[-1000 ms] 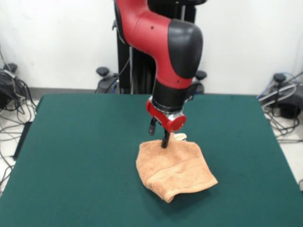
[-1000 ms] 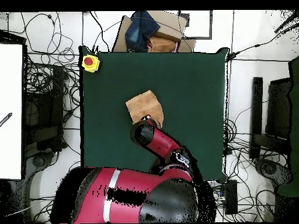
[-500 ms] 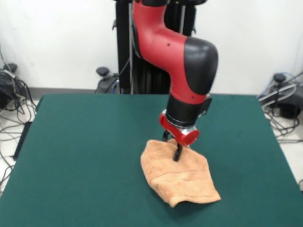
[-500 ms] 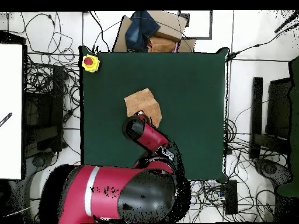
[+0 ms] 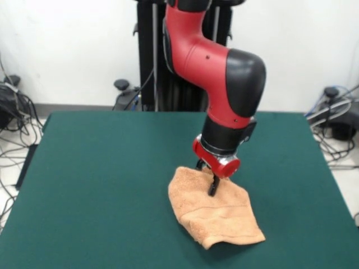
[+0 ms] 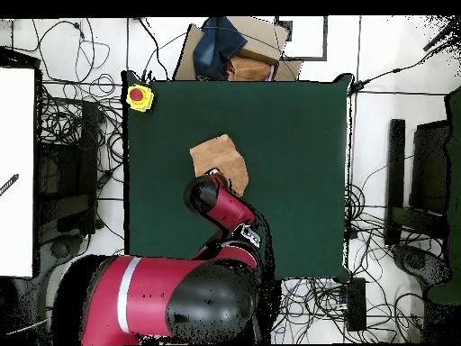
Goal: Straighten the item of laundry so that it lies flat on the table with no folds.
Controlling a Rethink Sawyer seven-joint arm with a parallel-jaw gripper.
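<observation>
Nearest the front-view camera, the peach terry towel (image 5: 216, 216) lies on the green table (image 5: 95, 185), a little right of the middle in that view and well inside every edge. It is not flat: its near edge is doubled over into a thick, rolled hem ending in a raised corner at the lower right, and a woven band runs across it just behind that fold. The cloth's longer run goes from that near-right corner back and to the left, toward the robot.

Further back, the gripper (image 5: 212, 188) comes straight down onto the towel's far portion, one finger in front of the cloth's far edge and one behind it. Whether the tips pinch the cloth or only stand either side of it I cannot tell; the cloth hides the far one's end.

So the bulk of the towel, with its fold, lies on the camera side of the gripper, away from the robot. In the overhead view the towel (image 6: 221, 158) likewise lies just beyond the wrist (image 6: 212, 196). By my judgement, the fold opens only if that near edge is drawn away from the far edge.
</observation>
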